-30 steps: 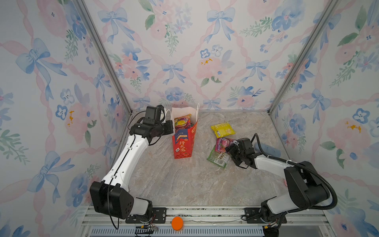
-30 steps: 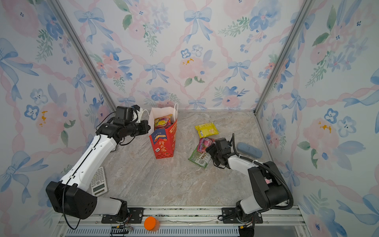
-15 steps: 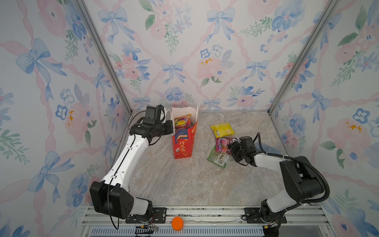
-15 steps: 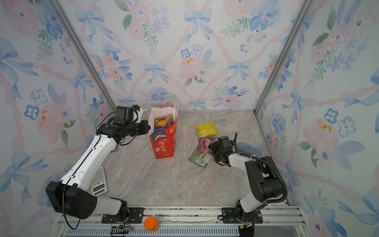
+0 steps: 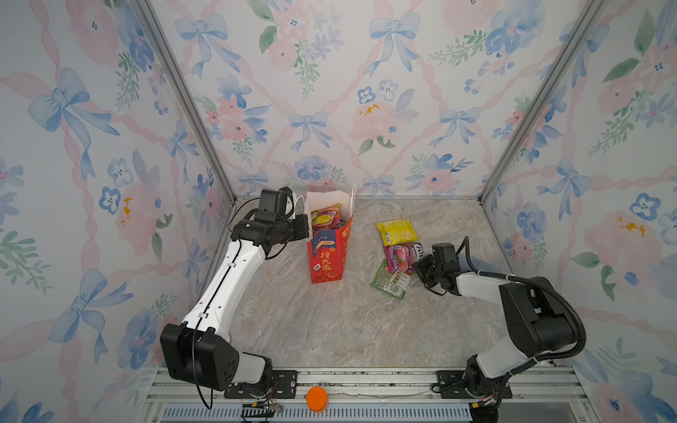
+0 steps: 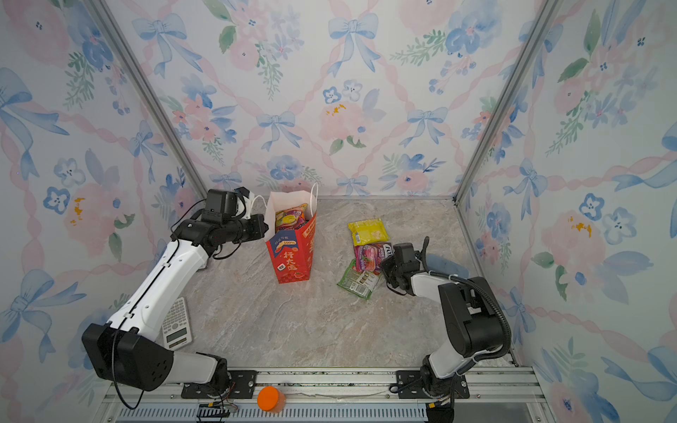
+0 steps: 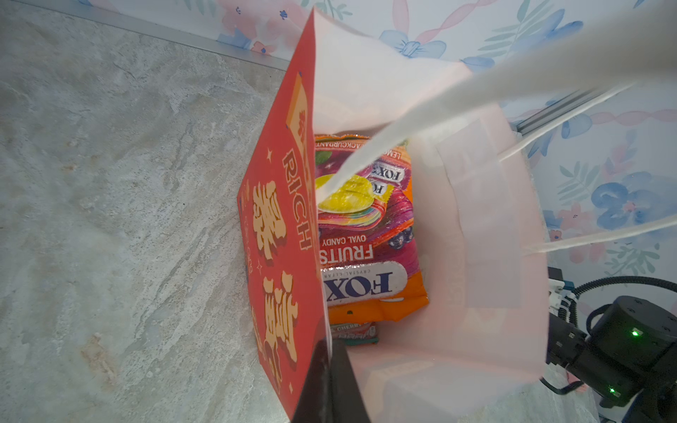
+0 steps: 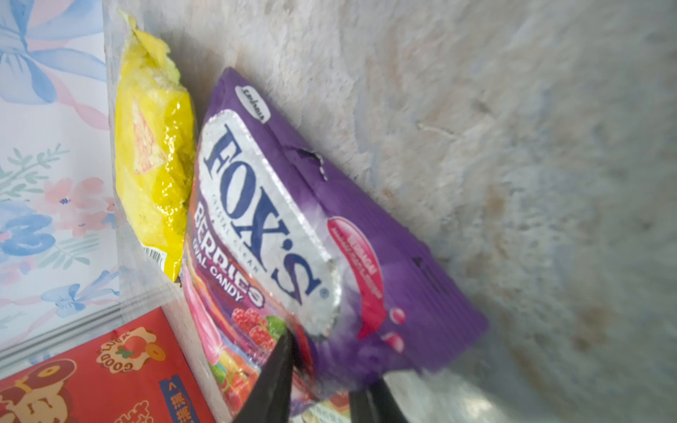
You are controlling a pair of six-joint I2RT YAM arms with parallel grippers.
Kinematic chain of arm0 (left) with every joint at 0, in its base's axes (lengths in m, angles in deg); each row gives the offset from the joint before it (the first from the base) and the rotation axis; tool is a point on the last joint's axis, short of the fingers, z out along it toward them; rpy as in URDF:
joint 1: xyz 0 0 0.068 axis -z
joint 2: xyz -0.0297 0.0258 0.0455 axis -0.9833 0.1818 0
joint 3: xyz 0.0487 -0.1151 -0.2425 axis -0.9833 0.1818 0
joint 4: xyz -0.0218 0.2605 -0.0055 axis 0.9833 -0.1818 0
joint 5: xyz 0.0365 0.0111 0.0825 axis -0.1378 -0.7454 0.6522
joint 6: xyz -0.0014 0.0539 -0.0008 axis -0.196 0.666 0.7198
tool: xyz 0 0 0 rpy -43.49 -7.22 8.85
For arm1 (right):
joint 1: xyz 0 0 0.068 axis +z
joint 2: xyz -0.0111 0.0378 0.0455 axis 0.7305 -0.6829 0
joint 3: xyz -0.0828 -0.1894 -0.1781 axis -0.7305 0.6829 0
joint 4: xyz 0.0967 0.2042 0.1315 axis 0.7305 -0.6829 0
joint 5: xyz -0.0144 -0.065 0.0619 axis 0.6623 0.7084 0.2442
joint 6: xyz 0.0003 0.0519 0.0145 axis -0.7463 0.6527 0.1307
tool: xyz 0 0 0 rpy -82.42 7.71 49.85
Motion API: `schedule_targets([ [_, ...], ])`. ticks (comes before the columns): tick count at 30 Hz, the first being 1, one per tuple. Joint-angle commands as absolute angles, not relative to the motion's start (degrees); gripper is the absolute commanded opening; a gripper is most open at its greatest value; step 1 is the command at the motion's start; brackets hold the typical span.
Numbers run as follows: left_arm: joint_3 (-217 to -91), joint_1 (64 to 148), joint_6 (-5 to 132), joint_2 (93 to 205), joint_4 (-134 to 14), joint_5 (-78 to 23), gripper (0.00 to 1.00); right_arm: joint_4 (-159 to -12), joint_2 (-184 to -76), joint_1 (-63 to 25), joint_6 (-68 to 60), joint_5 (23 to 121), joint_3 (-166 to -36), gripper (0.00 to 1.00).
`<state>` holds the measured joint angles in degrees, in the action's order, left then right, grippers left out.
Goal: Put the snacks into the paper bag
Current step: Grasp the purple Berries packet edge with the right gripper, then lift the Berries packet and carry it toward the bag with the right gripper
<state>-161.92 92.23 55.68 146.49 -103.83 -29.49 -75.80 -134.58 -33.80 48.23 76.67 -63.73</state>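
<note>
Between the two black fingers (image 8: 273,377) of the right gripper (image 8: 329,360) sits the near edge of a purple glossy plastic FOX'S Berries packet (image 8: 293,219). One finger lies on its printed face and the other comes up from behind its edge, so the jaws are closing on it with the foil between them. Just beyond the tips, against the purple packet's far end, lies a crinkled yellow plastic snack packet (image 8: 154,172). In both top views a flat green plastic packet (image 5: 390,280) pokes out from under the purple one, right beside this gripper. All three rest on the grey marbled tabletop (image 5: 329,322).

Ahead of the right gripper and well apart from it, the tall red paper bag with white lining and white cord handles (image 5: 328,256) stands upright. The left gripper (image 7: 329,370) is pressed together on the top edge of the bag's red printed wall, one finger outside and one inside. Straight past its tips, inside the bag, an orange-and-magenta FOX'S Fruits packet (image 7: 366,238) stands against that wall. The teal-edged end of another packet (image 7: 353,331) shows nearer the fingers. Well behind the left gripper, beside that arm's lower link, a grey pocket calculator (image 6: 176,324) lies on the table.
</note>
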Motion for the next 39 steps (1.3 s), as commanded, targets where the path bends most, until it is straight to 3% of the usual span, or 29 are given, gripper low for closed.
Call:
schedule_targets([
  [1, -161.01, 91.99, 55.49, 145.97, -106.4, -29.94, 0.0, -76.71, -133.77, -34.51, 46.43, 77.2, -63.5, 0.2],
  [9, -160.84, 91.92, 55.48, 145.82, -106.36, -29.99, 0.0, -79.77, -130.04, -34.76, 43.31, 78.63, -63.53, 0.0],
  [27, -160.49, 92.0, 55.02, 145.04, -106.36, -29.89, 0.0, -99.75, -112.34, -31.81, 24.62, 86.05, -74.78, 0.0],
  [39, -160.41, 92.09, 54.94, 145.24, -106.4, -30.24, 0.0, -106.22, -112.85, -25.82, 15.28, 85.52, -86.04, 0.0],
])
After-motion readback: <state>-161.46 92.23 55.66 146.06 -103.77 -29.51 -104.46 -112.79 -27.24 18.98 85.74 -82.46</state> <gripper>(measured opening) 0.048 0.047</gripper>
